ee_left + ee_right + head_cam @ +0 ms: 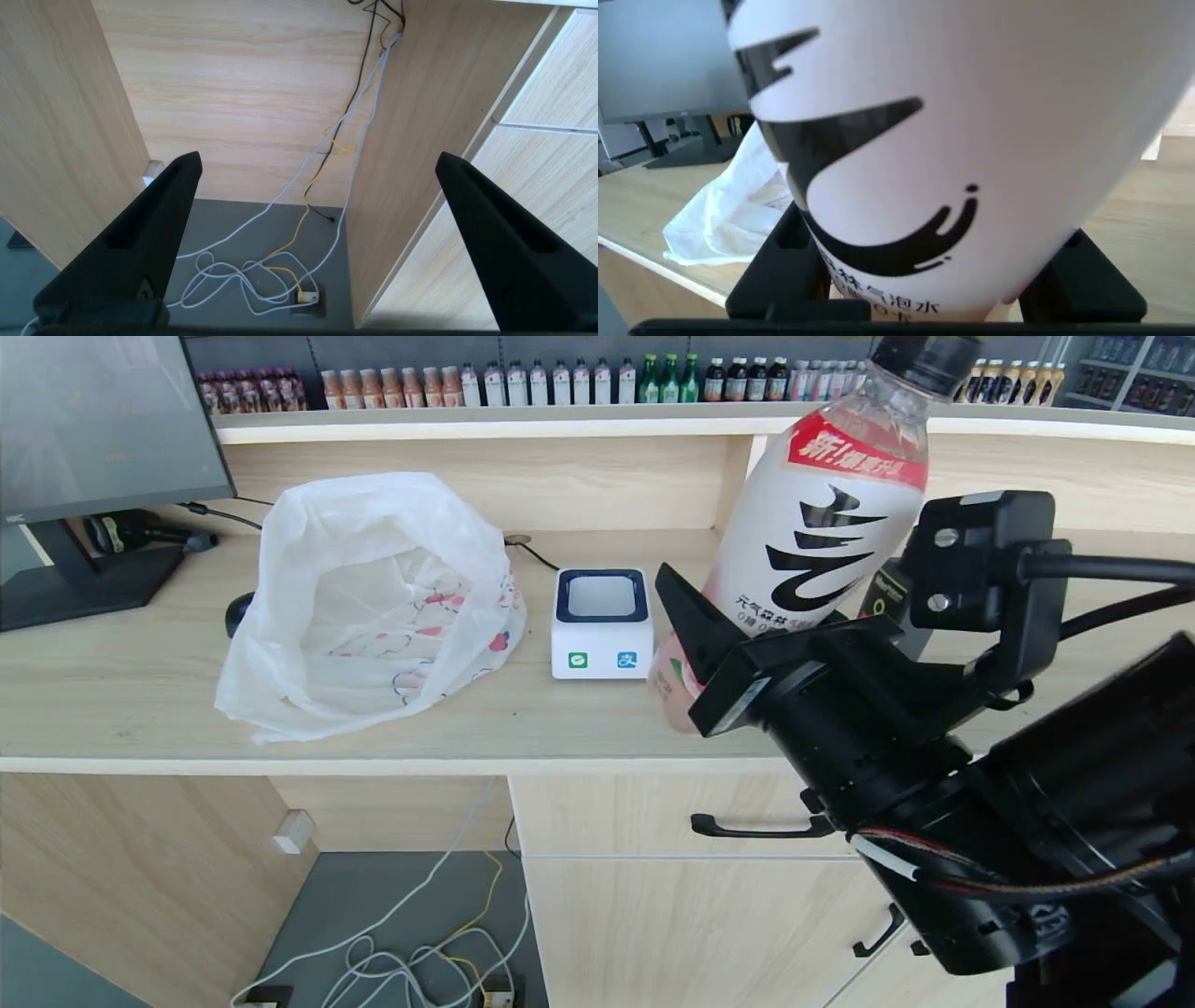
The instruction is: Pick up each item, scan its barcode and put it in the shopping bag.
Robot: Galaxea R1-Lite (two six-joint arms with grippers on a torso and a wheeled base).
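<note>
A tall drink bottle (822, 513) with a white label, black strokes, a red band and a dark cap is held in the air at the right, leaning right. My right gripper (747, 644) is shut on its lower part; the bottle (952, 140) sits between black fingers (775, 271). The white barcode scanner (601, 623) stands on the counter just left of the bottle's base. Farther left, the open white shopping bag (373, 602) lies on the counter. My left gripper (318, 243) is open and holds nothing, hanging below the counter over cables on the floor.
A monitor on a black stand (89, 457) occupies the counter's far left, with a dark mouse (238, 613) beside the bag. A shelf of bottles (607, 383) runs along the back. Drawers with black handles (756, 826) sit under the counter (112, 709).
</note>
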